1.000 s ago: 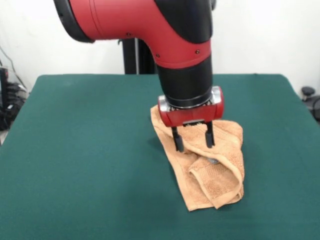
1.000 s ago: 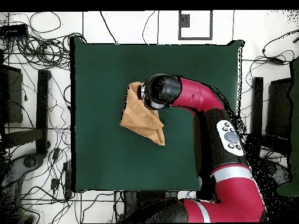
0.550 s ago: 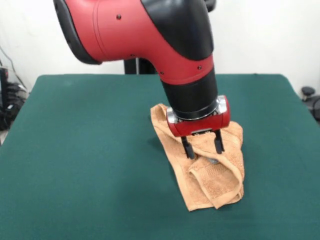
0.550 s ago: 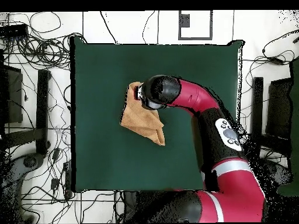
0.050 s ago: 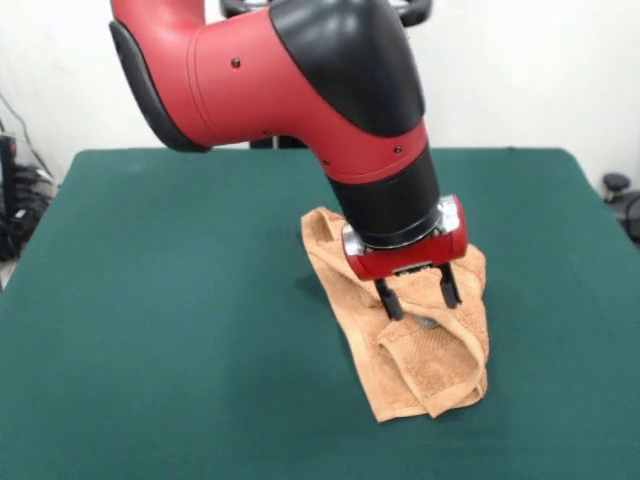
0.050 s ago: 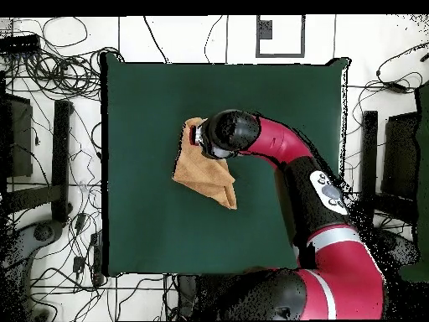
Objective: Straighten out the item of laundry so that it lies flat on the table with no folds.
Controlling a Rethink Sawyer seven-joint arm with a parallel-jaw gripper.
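The item of laundry point(image 5: 425, 372) is an orange-tan terry towel, lying crumpled and folded over itself right of the middle of the dark green table point(image 5: 150, 300). My gripper point(image 5: 420, 297) hangs tilted over the towel's upper fold. It is open, its two black fingers point(image 5: 388, 300) spread apart, tips just above or touching the cloth, with nothing held between them. In the overhead view the towel point(image 6: 204, 178) lies left of the table's point(image 6: 151, 101) middle, and the arm's wrist point(image 6: 226, 132) covers its far corner and the gripper.
Cables point(image 6: 50, 92) and black stands point(image 6: 60, 159) lie on the floor round the table in the overhead view. A dark object point(image 5: 617, 186) sits beyond the table's right edge in the front view. Open green surface surrounds the towel on all sides.
The gripper has shifted to the right in the front view, lower and more tilted, over the towel's fold. The towel has kept its shape and place.
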